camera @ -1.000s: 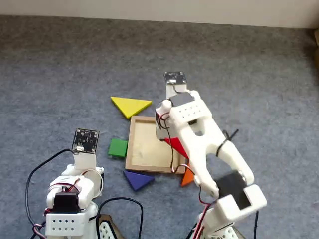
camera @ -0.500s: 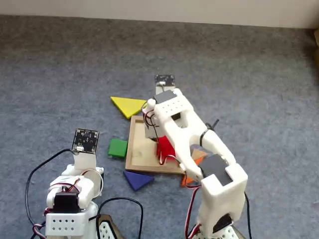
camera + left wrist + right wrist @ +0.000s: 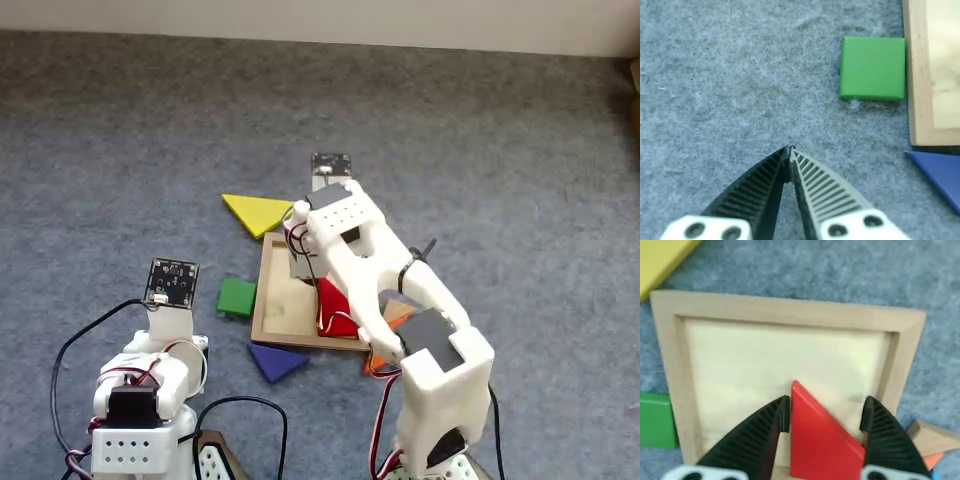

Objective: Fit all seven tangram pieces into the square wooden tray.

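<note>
The square wooden tray (image 3: 285, 295) lies mid-table. A red triangle (image 3: 337, 312) rests in its near right corner. My right gripper (image 3: 824, 405) hangs open over the tray (image 3: 790, 307), its fingers on either side of the red triangle (image 3: 820, 445). Outside the tray lie a yellow triangle (image 3: 260, 212) behind it, a green square (image 3: 237, 297) to its left and a blue triangle (image 3: 277, 360) in front. My left gripper (image 3: 790, 150) is shut and empty over the carpet, short of the green square (image 3: 872, 67).
An orange piece (image 3: 378, 360) and a tan piece (image 3: 932, 437) lie off the tray's near right corner, partly under the right arm (image 3: 400, 300). The left arm (image 3: 150, 390) stands at the front left. Grey carpet covers the rest of the table.
The right arm came down a little over the tray and opened its gripper wider around the red triangle. The triangle now lies flatter in the tray's near right corner. The left arm kept still.
</note>
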